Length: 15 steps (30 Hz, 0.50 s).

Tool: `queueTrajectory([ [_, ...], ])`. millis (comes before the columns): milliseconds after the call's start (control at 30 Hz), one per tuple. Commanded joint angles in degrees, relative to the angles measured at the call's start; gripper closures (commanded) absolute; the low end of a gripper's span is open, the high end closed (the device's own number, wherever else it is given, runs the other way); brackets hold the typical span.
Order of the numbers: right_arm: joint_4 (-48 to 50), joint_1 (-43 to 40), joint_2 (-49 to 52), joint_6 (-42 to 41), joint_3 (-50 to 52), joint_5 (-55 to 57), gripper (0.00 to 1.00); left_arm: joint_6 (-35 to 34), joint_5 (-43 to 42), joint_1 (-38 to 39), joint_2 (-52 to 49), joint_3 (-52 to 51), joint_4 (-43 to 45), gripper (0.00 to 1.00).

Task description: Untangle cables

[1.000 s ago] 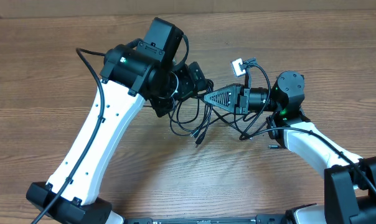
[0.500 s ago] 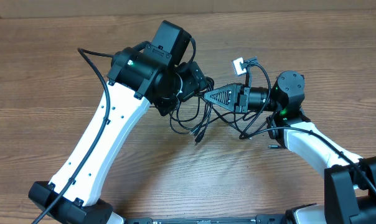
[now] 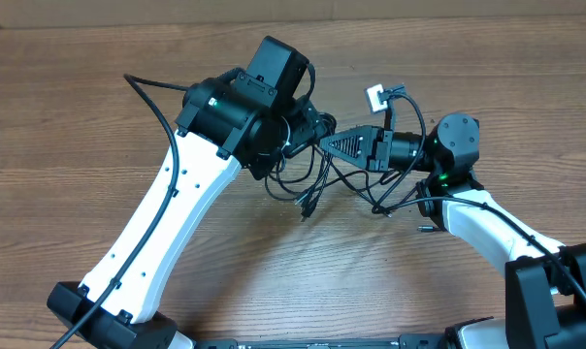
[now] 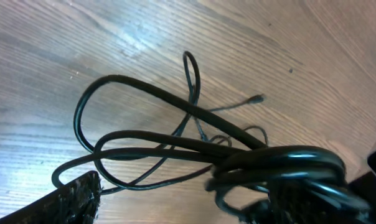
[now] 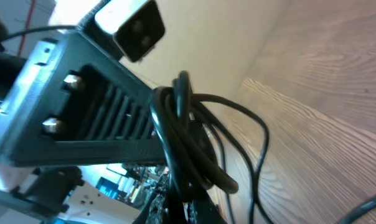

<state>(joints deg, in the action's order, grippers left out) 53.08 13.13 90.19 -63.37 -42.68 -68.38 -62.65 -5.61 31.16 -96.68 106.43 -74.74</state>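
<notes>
Cables hang in a tangled clump btwn both arms, loops trailing to the wooden table. Right gripper is pressed together, pinching the clump. Left gripper is spread w/ strands btwn its fingers. Best: left closes on one loop only, then pulls away slowly.

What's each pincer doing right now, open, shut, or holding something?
Left pincer: open, with the cables bunched loosely in its gap.
Right pincer: closed on the cables.
</notes>
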Motion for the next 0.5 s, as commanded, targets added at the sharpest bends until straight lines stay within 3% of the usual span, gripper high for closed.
queueTrajectory([
  [0, 3.8, 0.0, -0.5, -6.4, -0.2, -1.1, 0.96, -0.9, 4.6, 0.1, -0.8, -0.3, 2.1, 0.14],
  [233, 4.1, 0.0, -0.5, -11.1, -0.2, -2.4, 0.96, -0.9, 4.6, 0.1, -0.9, -0.3, 5.2, 0.22],
  [467, 4.1, 0.0, -0.5, -11.5, -0.2, -2.4, 0.96, -0.8, 4.5, 0.1, -1.8, -0.3, 5.2, 0.5],
])
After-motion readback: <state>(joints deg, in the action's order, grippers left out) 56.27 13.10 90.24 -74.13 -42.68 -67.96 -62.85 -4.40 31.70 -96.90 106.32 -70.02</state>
